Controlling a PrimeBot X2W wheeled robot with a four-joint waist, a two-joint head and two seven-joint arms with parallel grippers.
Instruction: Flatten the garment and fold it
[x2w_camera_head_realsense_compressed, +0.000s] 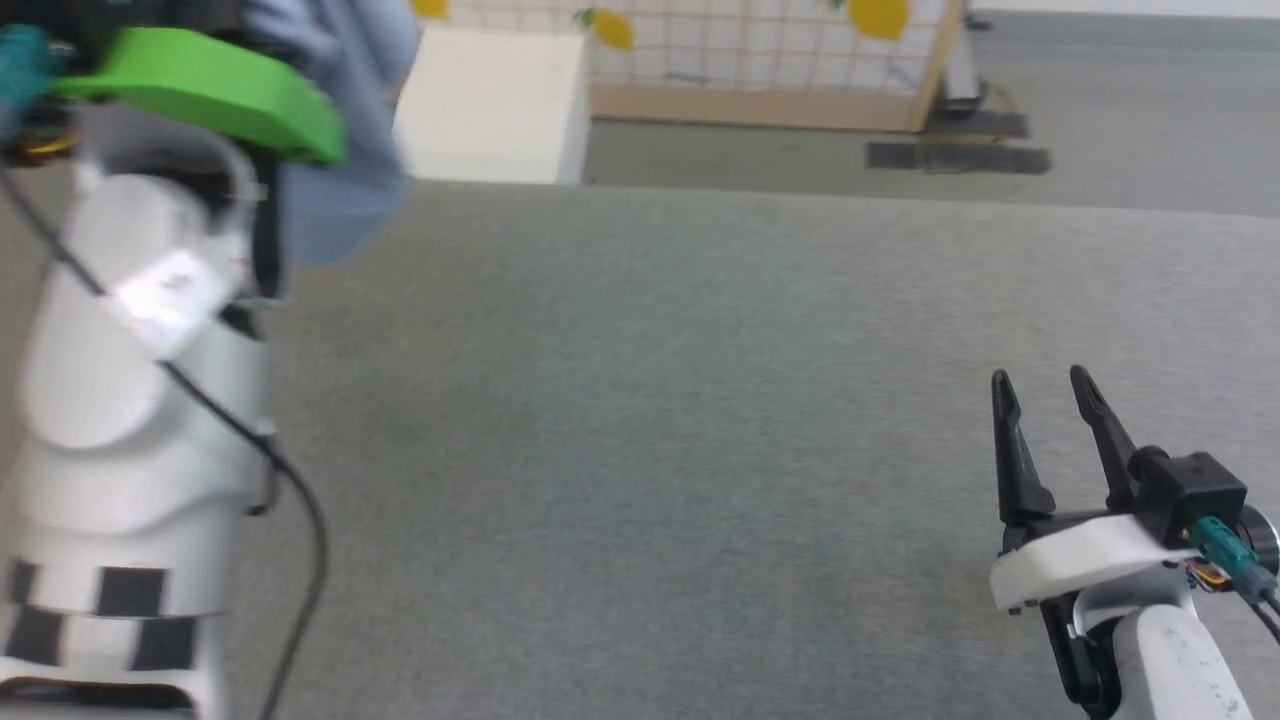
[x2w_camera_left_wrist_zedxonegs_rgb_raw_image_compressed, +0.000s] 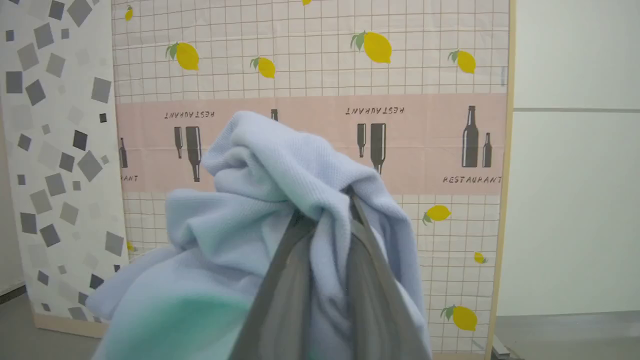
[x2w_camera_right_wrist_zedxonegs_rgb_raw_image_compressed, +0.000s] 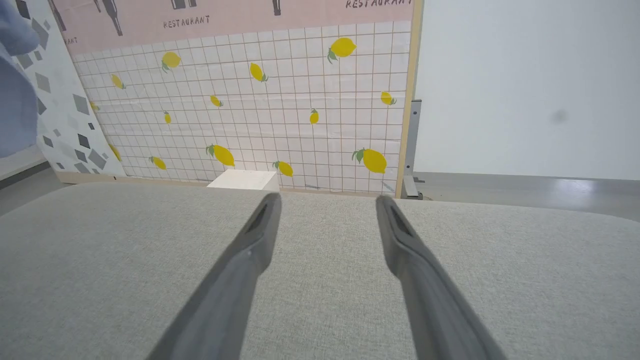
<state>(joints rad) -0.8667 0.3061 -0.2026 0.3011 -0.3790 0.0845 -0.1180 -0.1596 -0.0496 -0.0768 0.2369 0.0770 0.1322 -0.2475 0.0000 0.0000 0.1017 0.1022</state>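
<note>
The light blue knit garment (x2w_camera_left_wrist_zedxonegs_rgb_raw_image_compressed: 260, 210) hangs bunched in the air, with my left gripper (x2w_camera_left_wrist_zedxonegs_rgb_raw_image_compressed: 325, 205) shut on a fold of it; cloth drapes over both fingers. In the head view the raised left arm fills the left side and a blurred piece of the garment (x2w_camera_head_realsense_compressed: 340, 150) hangs beside its green wrist plate, above the table's far left. A strip of the garment (x2w_camera_right_wrist_zedxonegs_rgb_raw_image_compressed: 15, 85) also shows at the left edge of the right wrist view. My right gripper (x2w_camera_head_realsense_compressed: 1045, 385) stands open low over the grey table (x2w_camera_head_realsense_compressed: 650, 400) at the lower right, nothing between its fingers (x2w_camera_right_wrist_zedxonegs_rgb_raw_image_compressed: 260, 235).
A white box (x2w_camera_head_realsense_compressed: 490, 105) stands just beyond the table's far edge. Behind it is a lemon-print partition (x2w_camera_right_wrist_zedxonegs_rgb_raw_image_compressed: 260, 100) with a wooden frame, and a grey-squares panel (x2w_camera_left_wrist_zedxonegs_rgb_raw_image_compressed: 55, 150) to its left. Grey floor and a white wall (x2w_camera_right_wrist_zedxonegs_rgb_raw_image_compressed: 525, 85) lie to the right.
</note>
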